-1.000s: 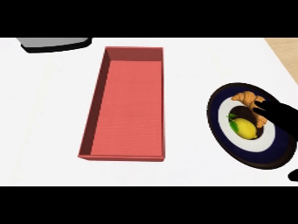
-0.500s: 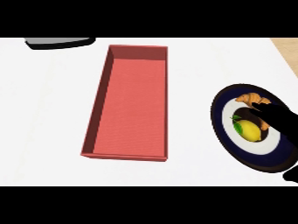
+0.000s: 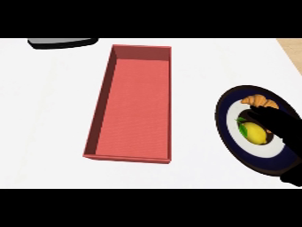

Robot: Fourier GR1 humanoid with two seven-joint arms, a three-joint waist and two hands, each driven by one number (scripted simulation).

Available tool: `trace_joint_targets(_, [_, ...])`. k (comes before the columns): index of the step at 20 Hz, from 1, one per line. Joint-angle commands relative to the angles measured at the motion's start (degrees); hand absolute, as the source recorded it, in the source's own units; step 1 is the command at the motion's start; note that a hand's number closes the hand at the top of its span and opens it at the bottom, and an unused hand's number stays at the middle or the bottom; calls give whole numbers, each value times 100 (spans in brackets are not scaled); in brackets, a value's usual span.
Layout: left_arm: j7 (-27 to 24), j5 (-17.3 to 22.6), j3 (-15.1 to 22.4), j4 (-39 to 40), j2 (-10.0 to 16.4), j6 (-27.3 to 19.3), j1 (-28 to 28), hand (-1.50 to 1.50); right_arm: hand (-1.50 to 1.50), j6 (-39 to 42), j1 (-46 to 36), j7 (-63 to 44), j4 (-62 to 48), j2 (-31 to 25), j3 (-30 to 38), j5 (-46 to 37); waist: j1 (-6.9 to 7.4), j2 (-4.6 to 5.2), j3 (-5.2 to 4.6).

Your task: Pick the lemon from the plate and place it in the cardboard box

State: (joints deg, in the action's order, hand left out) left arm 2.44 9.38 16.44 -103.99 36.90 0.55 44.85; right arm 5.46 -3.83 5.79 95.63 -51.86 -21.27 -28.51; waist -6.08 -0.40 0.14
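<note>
Head view: we have the right hand (image 3: 289, 133) coming in from the lower right, a black shape lying over the plate (image 3: 226, 133) and covering part of the croissant. It is just above and to the right of the lemon, but we cannot tell whether it is spread or closing on the fruit.

We count one hand, one lemon, one croissant (image 3: 260, 102), one plate, one cardboard box (image 3: 135, 106), and one dark grey object (image 3: 59, 43) at the top edge.

The lemon is bright yellow with a green bit on its upper left. It sits on the plate's dark centre, just below the croissant. The long red box lies open well to the left on the white counter (image 3: 35, 111).
</note>
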Motion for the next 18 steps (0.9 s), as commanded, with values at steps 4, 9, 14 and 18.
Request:
trace_joint_targets(4, [-555, 12, -251, -1032, -524, -201, -1674, 0, -150, 7, -4, -97, -82, 103, -190, -210, -150, 2, -29])
trace_joint_targets(9, [-605, -16, -252, -934, -535, -146, -1718, 0, -150, 31, -60, -162, -347, 139, -269, -374, -47, 39, -32])
trace_joint_targets(14, [-620, -19, -313, -906, -539, -135, -1741, 0, -150, 6, -86, -261, -458, 247, -363, -509, -40, 29, -35])
trace_joint_targets(18, [-637, -91, -243, -946, -591, -139, -1746, 0, -150, -80, -141, -345, -621, 365, -452, -699, 7, 26, -28])
